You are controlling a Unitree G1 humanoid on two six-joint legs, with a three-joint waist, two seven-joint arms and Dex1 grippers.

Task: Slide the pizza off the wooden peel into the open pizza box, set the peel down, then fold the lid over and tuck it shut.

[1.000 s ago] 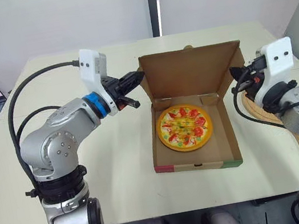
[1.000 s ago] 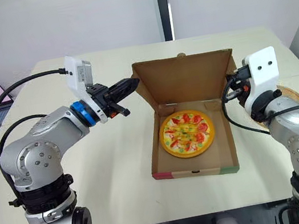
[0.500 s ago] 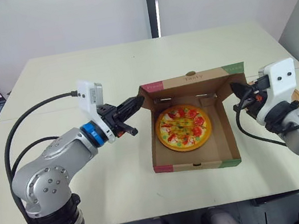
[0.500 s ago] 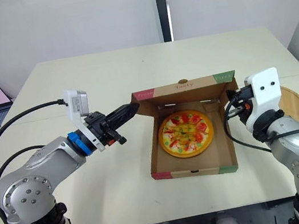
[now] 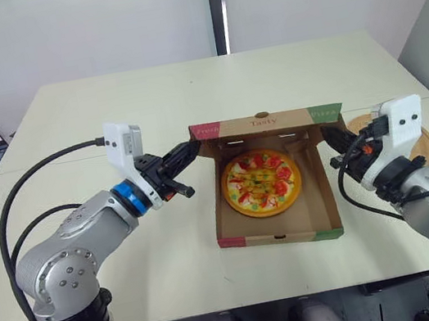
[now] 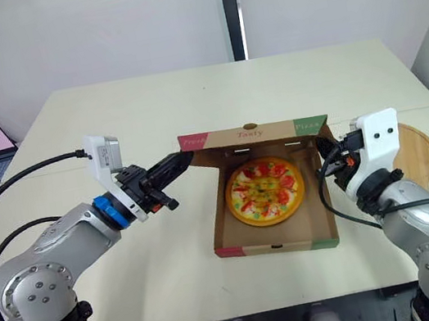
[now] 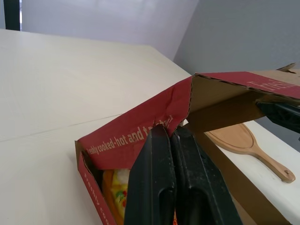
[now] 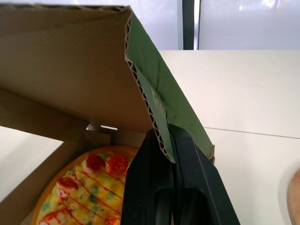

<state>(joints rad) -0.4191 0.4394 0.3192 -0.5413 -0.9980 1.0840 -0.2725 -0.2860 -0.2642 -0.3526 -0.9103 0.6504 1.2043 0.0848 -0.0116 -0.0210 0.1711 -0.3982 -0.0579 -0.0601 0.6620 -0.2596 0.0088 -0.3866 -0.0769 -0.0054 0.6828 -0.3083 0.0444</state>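
My left gripper point(image 5: 189, 147), fingers pressed together, has its tips against the red side flap of the lid point(image 5: 266, 121). My right gripper point(image 5: 329, 134) pinches the green flap on the opposite side. The lid hangs partly lowered, slanting over the far half of the pizza box point(image 5: 281, 232), which sits mid-table, nearer the front edge. The pizza point(image 5: 262, 183) lies flat inside the box. The wooden peel point(image 5: 426, 146) rests on the table point(image 5: 172, 251) by its right edge, just past my right arm and apart from the box.
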